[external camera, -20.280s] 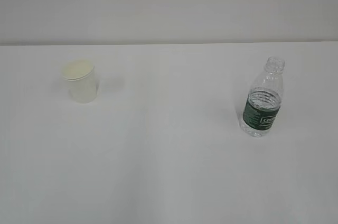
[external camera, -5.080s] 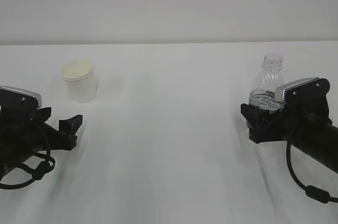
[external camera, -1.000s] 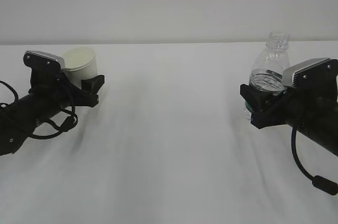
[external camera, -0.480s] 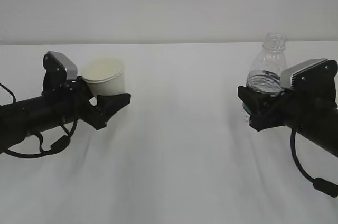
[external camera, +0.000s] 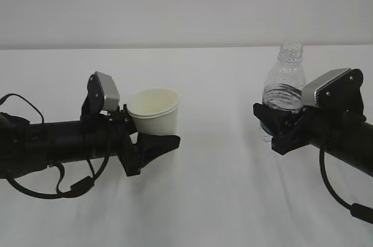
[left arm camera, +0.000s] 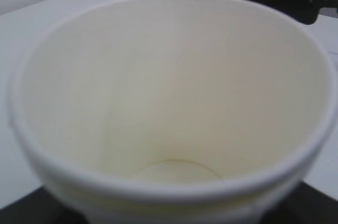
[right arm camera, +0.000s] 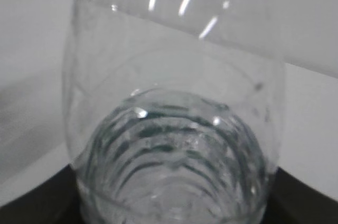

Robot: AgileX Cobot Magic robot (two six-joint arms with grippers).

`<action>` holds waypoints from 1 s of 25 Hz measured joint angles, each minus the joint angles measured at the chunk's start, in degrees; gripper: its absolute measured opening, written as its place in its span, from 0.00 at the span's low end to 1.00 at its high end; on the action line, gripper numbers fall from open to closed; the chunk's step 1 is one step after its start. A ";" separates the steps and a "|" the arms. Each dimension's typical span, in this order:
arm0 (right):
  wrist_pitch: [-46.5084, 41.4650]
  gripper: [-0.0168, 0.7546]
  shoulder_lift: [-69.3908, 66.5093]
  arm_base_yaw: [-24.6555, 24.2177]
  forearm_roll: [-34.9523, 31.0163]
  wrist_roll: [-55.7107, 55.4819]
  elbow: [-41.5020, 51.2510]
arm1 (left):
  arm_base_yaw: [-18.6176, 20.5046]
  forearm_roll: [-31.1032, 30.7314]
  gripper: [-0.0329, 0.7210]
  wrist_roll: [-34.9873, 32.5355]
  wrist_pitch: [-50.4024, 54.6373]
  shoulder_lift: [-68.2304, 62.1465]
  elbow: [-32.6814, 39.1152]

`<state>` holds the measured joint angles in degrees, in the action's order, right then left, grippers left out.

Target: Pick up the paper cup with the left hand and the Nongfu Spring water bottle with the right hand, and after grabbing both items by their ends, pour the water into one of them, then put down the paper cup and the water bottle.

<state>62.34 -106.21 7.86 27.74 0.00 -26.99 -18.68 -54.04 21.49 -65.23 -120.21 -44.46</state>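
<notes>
paper cup [external camera: 154, 115]: 1 | water bottle [external camera: 282, 92]: 1 | hand: 2 – left hand [external camera: 152, 145], right hand [external camera: 271, 126]

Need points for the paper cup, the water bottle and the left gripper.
paper cup [external camera: 156, 120], exterior view, on its outer white wall.
Nongfu Spring water bottle [external camera: 284, 84], exterior view, on the clear shoulder below the neck.
left gripper [external camera: 150, 142], exterior view, midway between the fingertips, at the cup's base.

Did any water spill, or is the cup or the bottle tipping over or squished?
Nothing stands out. The paper cup sits upright in the left gripper, dry and empty inside. The bottle stands upright in the right gripper, its water still inside. The table shows no puddle.
</notes>
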 joint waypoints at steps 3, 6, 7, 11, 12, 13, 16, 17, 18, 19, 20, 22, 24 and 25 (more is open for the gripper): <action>-2.09 0.64 1.23 0.00 1.04 0.00 0.00 | -3.13 0.00 0.68 0.00 0.00 0.00 0.00; -2.88 0.64 2.91 0.00 1.84 0.40 0.00 | -5.39 0.28 0.68 0.00 0.00 0.00 0.00; -3.87 0.64 3.64 0.00 2.57 0.40 0.00 | -5.92 0.79 0.68 0.00 -0.11 0.00 0.00; -6.34 0.64 5.76 0.00 4.25 0.40 0.00 | -8.05 1.39 0.68 0.00 -0.03 0.00 -0.40; -6.91 0.64 6.42 0.00 4.57 0.40 0.00 | -8.67 1.39 0.68 0.00 -0.03 0.00 -0.74; -7.55 0.64 6.99 0.00 5.08 0.40 0.00 | -9.27 1.53 0.68 0.00 -0.03 0.00 -1.15; -9.52 0.64 8.88 0.00 5.73 0.40 0.00 | -10.82 1.53 0.68 0.00 -0.13 0.00 -2.21; -10.45 0.64 9.49 0.00 5.87 0.40 0.00 | -11.31 1.53 0.68 0.00 -0.13 0.00 -2.52; -11.64 0.64 10.34 0.00 5.98 0.40 0.00 | -11.57 1.53 0.68 0.00 -0.13 0.00 -2.76; -12.33 0.64 10.93 0.00 6.15 0.40 0.00 | -11.82 1.53 0.67 0.00 -0.13 0.00 -3.06; -13.09 0.64 11.67 0.00 6.44 0.40 0.00 | -11.94 1.53 0.67 0.00 -0.13 0.00 -3.43; -14.46 0.64 13.16 0.00 7.02 0.40 0.00 | -12.19 1.43 0.67 0.00 0.43 0.00 -4.11; -15.04 0.64 14.11 0.00 7.43 0.40 0.00 | -12.28 1.32 0.67 0.00 1.30 0.00 -5.02; -15.03 0.64 14.51 0.00 7.79 0.40 0.00 | -12.42 1.22 0.67 0.00 1.71 0.00 -5.41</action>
<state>47.31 -91.71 7.86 35.52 0.40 -26.99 -31.10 -52.83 21.49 -63.51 -120.21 -49.86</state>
